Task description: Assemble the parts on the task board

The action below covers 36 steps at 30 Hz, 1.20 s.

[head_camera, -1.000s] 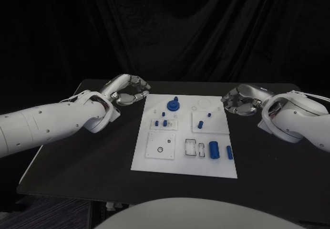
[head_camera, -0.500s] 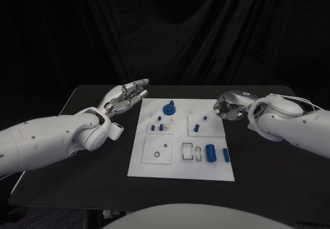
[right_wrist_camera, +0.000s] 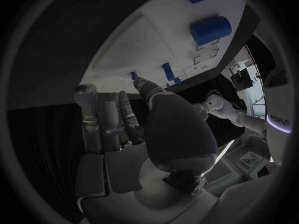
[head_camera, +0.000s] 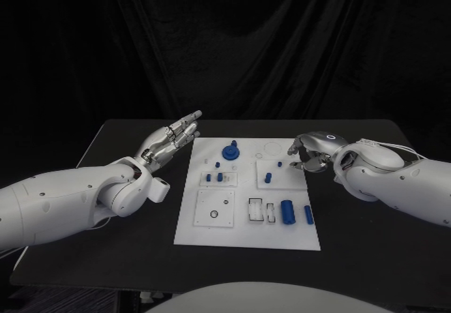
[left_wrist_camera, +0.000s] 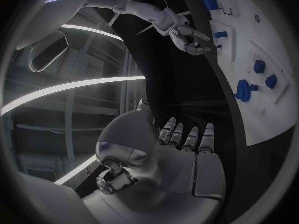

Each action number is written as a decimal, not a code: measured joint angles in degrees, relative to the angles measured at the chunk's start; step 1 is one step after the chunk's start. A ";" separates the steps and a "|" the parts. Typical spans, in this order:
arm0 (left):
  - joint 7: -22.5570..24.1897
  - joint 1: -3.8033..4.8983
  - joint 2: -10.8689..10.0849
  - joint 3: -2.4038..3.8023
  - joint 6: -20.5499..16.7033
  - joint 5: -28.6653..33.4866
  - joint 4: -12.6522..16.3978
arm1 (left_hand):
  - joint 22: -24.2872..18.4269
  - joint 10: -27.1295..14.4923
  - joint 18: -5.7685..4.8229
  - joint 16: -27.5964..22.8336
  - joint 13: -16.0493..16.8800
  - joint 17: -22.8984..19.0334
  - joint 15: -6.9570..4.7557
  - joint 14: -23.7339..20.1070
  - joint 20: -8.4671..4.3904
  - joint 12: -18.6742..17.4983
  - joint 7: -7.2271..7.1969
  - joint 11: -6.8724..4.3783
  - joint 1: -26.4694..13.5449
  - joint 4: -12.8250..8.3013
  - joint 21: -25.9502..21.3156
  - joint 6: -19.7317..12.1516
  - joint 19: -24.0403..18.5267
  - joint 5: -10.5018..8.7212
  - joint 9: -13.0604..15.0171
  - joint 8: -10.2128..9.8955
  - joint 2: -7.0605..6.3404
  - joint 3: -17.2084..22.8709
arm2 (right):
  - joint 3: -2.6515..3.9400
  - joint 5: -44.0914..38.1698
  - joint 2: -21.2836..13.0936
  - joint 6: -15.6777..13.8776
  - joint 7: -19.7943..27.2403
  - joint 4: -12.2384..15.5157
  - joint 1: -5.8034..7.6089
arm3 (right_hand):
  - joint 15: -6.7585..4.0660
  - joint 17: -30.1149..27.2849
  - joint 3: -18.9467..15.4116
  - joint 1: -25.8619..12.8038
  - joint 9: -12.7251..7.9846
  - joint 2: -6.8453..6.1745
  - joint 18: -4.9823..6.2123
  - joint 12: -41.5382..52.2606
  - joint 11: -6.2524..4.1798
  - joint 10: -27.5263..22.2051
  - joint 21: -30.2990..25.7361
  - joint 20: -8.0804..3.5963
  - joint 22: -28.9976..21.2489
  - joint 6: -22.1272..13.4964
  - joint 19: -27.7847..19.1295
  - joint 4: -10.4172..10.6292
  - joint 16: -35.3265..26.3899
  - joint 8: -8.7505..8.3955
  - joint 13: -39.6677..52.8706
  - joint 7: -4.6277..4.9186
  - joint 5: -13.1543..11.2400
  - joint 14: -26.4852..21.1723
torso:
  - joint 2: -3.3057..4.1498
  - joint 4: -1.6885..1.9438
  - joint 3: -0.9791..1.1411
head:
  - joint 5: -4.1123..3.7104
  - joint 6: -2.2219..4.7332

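The task board, a white plate, lay in the middle of the black table, its long side running near to far. Blue parts stood or lay on it: a round knobbed part at the far end, small pegs left of centre, two pegs right of centre, and a large cylinder beside a slimmer one near the right edge. The left hand hovered left of the board's far corner, fingers straight, slightly apart, holding nothing. The right hand was at the board's far right edge, fingers curled inward around nothing.
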 measured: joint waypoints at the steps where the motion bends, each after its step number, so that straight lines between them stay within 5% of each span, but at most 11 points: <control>1: 0.01 -0.04 -0.04 0.00 0.13 0.35 0.05 | -0.26 0.00 -0.01 0.00 0.00 0.00 -0.20 -0.02 -0.36 0.00 0.00 0.00 0.12 0.11 0.00 0.00 0.02 0.26 0.00 0.00 0.12 -0.11 | 0.00 -0.09 0.06 -0.17 0.08 -0.16 -0.03 | -0.07 -0.19 0.00 0.21 0.00 0.21 0.00 0.01 0.05 -0.05 0.00 0.18 0.00 -0.18 -0.18 0.00 0.00 0.00 -0.13 0.18 0.61 -0.07 | 0.00 0.00 0.01 | -0.07 -0.01; 5: 0.06 -0.27 -0.09 0.00 0.77 1.54 0.34 | -1.17 -0.30 0.00 0.00 0.00 0.00 -0.74 0.05 -1.72 0.00 0.54 0.30 0.65 0.08 -0.23 0.13 -0.04 1.22 0.00 0.00 0.65 -0.71 | 0.02 -0.16 0.35 -0.68 0.40 -0.81 -0.16 | -0.07 -0.64 0.00 1.14 0.17 0.64 0.01 0.51 0.05 -0.05 0.00 0.18 0.00 -0.18 -0.18 0.00 0.00 0.00 -0.79 0.19 3.08 -0.46 | 0.00 -0.04 0.03 | -0.29 -0.13; 7: 0.07 -0.34 -0.09 0.00 0.98 1.80 0.44 | -1.90 -0.62 -0.12 0.00 0.00 0.00 -1.54 -0.08 -3.82 0.00 1.38 0.62 1.38 0.15 -0.23 0.13 -0.14 2.73 0.00 0.00 0.82 -0.83 | 0.03 -0.14 0.50 -0.87 0.58 -1.15 -0.29 | -0.08 -0.83 0.02 1.63 0.22 0.57 0.01 0.66 0.05 -0.05 -0.03 0.18 -0.01 -0.18 -0.18 -0.01 0.00 0.00 -1.22 0.18 4.83 -0.48 | 0.00 -0.03 0.04 | -0.35 -0.13; 10: 0.10 -0.67 -0.06 0.00 1.50 2.30 0.54 | -2.37 -0.71 -2.31 0.00 0.01 0.01 -1.83 -0.02 -5.49 0.00 1.65 0.70 2.08 0.08 -0.23 0.22 -0.16 4.15 0.00 0.00 1.12 -1.03 | 0.03 0.00 0.81 -1.16 0.89 -1.72 -0.70 | -0.07 -1.22 0.33 1.86 0.30 0.80 0.01 0.66 0.06 0.41 -0.28 0.18 -0.01 -0.18 -0.18 -0.32 0.00 0.00 -1.88 0.19 6.83 -0.87 | 0.00 -0.03 0.03 | -0.61 -0.09; 11: 0.11 -0.84 -0.05 0.00 1.71 2.45 0.59 | -2.37 -0.71 -2.31 0.00 0.00 0.01 -1.83 -0.02 -5.74 0.00 1.65 0.70 2.22 0.08 -0.23 0.22 -0.11 4.53 0.01 0.00 1.26 -1.03 | 0.03 0.11 0.94 -1.26 1.03 -1.89 -0.88 | -0.07 -1.30 0.33 2.00 0.30 0.67 0.01 0.66 0.06 0.41 -0.28 0.18 -0.01 -0.19 -0.18 -0.32 0.00 0.00 -2.05 0.20 7.15 -0.87 | 0.00 -0.04 0.03 | -0.63 -0.09; 14: 0.12 -1.27 -0.07 0.00 2.18 2.74 0.80 | -2.29 -0.71 -2.30 0.00 -0.06 0.01 -1.75 -0.01 -5.74 0.00 1.65 0.70 2.72 0.08 -0.23 0.22 -0.10 5.80 0.01 0.00 1.28 -1.03 | 0.02 0.41 1.36 -1.46 1.37 -2.43 -1.29 | -0.07 -1.34 1.07 2.10 0.45 0.57 0.02 0.66 0.04 1.73 -0.04 0.18 -0.01 -0.38 -0.18 -0.56 0.28 0.00 -3.38 0.39 9.88 -0.87 | 0.00 -0.04 0.02 | -0.73 -0.18; 19: 0.15 -1.88 -0.28 -0.01 2.88 3.03 0.85 | -1.94 -1.23 -2.30 0.00 -0.10 0.02 -0.36 -0.02 -3.95 0.00 2.40 1.32 4.66 0.08 -0.23 0.35 0.22 9.14 0.01 0.00 1.69 -1.02 | 0.02 0.91 2.26 -1.51 1.92 -3.31 -2.03 | -0.07 -1.82 3.20 2.49 0.30 0.17 0.02 -1.23 0.03 3.86 0.71 0.16 -0.01 -0.88 -0.16 -1.11 0.45 -0.49 -6.57 0.90 13.97 -0.87 | 0.01 -0.03 0.02 | -0.82 -0.19; 27: 0.17 -2.41 -0.51 -0.01 3.88 3.24 0.61 | -1.74 -1.18 -2.28 0.00 -0.12 0.04 0.45 -0.01 -2.93 0.00 3.81 2.89 6.76 0.08 -0.23 1.76 0.42 12.41 0.12 0.00 2.06 -1.02 | 0.01 1.45 3.73 -1.50 2.68 -4.29 -2.85 | -0.13 -1.81 3.90 2.30 -0.24 -0.01 0.02 -3.56 0.34 4.16 1.84 0.17 -0.02 -1.60 0.66 -1.18 1.06 -1.12 -9.79 0.82 12.94 -0.49 | 0.03 0.03 -0.01 | -0.90 -0.30; 30: 0.18 -2.49 -0.51 -0.01 4.18 3.28 0.54 | -1.35 -0.86 -2.29 0.00 -0.12 0.04 1.27 -0.02 -2.02 0.00 4.72 3.63 9.07 -0.51 -0.23 2.28 0.53 15.37 0.20 0.00 1.96 -0.44 | 0.01 1.53 4.14 -1.49 2.87 -4.51 -2.90 | -0.13 -1.94 4.29 2.29 -0.43 0.02 0.03 -4.02 0.34 4.58 2.01 0.28 -0.02 -2.02 0.77 -1.57 1.06 -1.21 -10.44 0.40 12.78 -0.49 | 0.03 0.07 -0.03 | -0.73 -0.43; 36: 0.19 -2.63 -0.51 -0.01 4.73 3.33 0.33 | -1.01 -0.57 -2.28 0.00 -0.11 0.05 1.68 -0.01 -1.40 0.00 5.02 3.96 9.63 -0.32 -0.23 2.58 0.72 15.99 0.20 0.00 1.89 -0.13 | 0.03 1.67 4.98 -1.43 3.11 -5.20 -3.00 | -0.13 -2.20 4.45 2.29 -0.52 0.02 0.03 -4.33 0.36 4.99 2.00 0.28 -0.02 -2.31 0.77 -1.73 1.06 -1.49 -11.11 0.10 13.23 -0.49 | 0.03 0.05 -0.05 | -0.50 -0.66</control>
